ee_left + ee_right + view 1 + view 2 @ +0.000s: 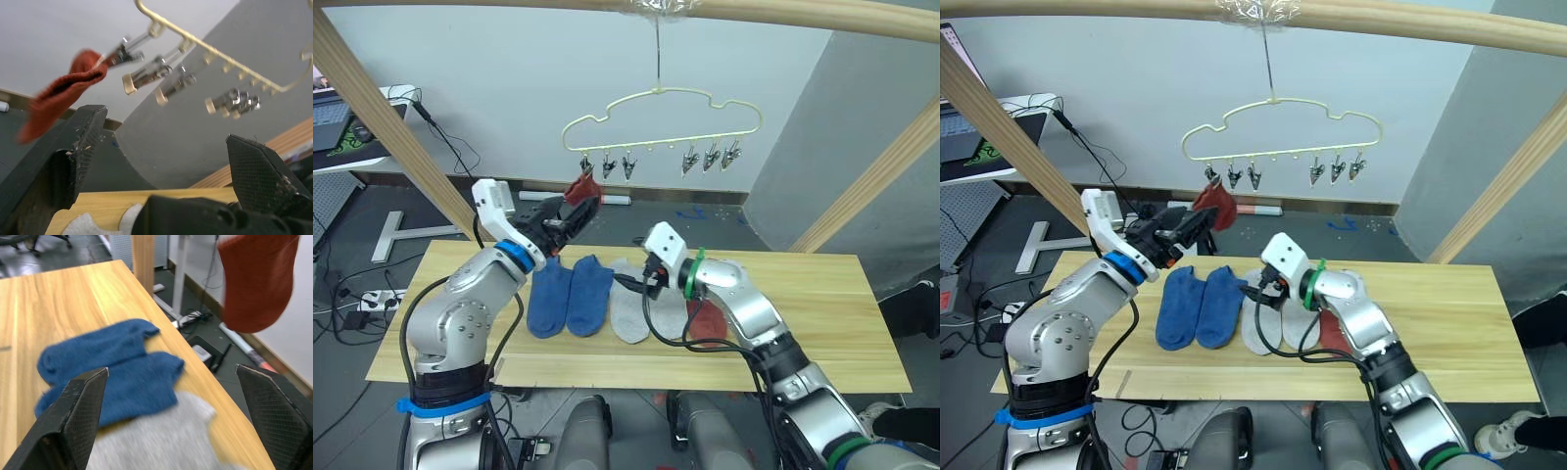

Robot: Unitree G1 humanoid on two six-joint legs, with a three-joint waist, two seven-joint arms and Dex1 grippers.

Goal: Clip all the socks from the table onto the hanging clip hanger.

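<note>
One red sock [581,188] is seen hanging from the leftmost clip of the hanger [662,125], which is suspended by its hook from the pole [724,10] overhead; the other clips are seen bare. Five socks are laid in a row on the table [822,304]: two blue socks [570,294] side by side on the left, two grey socks [636,311] beside them, and a second red sock [708,320] at the right end, partly hidden under the right arm. The left gripper [570,221] is raised just below and beside the hanging sock, its jaws spread apart with nothing between them. The right gripper [1255,287] is held low over the grey socks, its jaws likewise spread wide and gripping nothing. A power strip [374,299] is seen on the floor to the left.
</note>
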